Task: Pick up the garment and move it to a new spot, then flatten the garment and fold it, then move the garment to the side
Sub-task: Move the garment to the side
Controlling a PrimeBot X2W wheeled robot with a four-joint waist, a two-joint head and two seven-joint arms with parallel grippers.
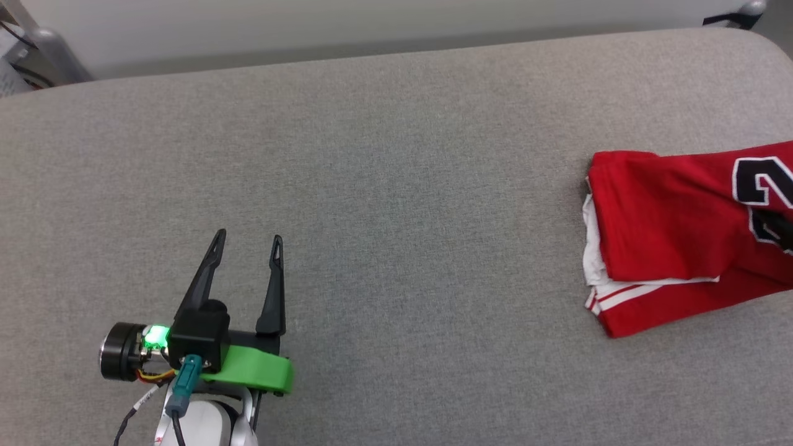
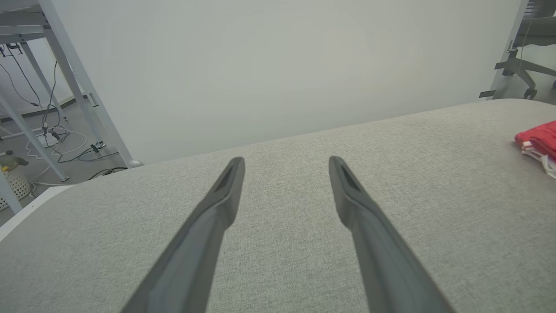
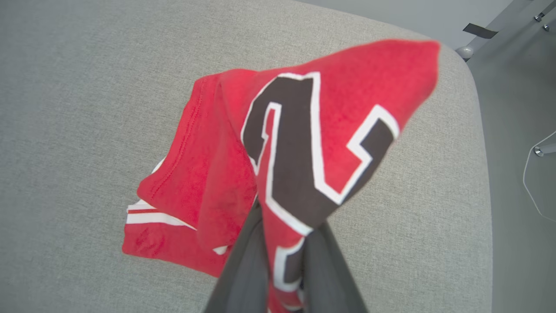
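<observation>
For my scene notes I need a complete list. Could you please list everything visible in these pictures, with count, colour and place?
garment: one, red with white trim and a dark number print, on the right part of the surface
padded surface: one, grey fabric, beneath the garment
wall: one, pale, behind the surface
frame legs: several, pale grey metal, on the floor at far left
cables: several, dark and white, on the floor by the frame legs
chair base: one, dark, beyond the surface's right corner
left tool: one, dark fingers, open, over bare surface
right tool: one, dark fingers, shut on the garment's printed part
</observation>
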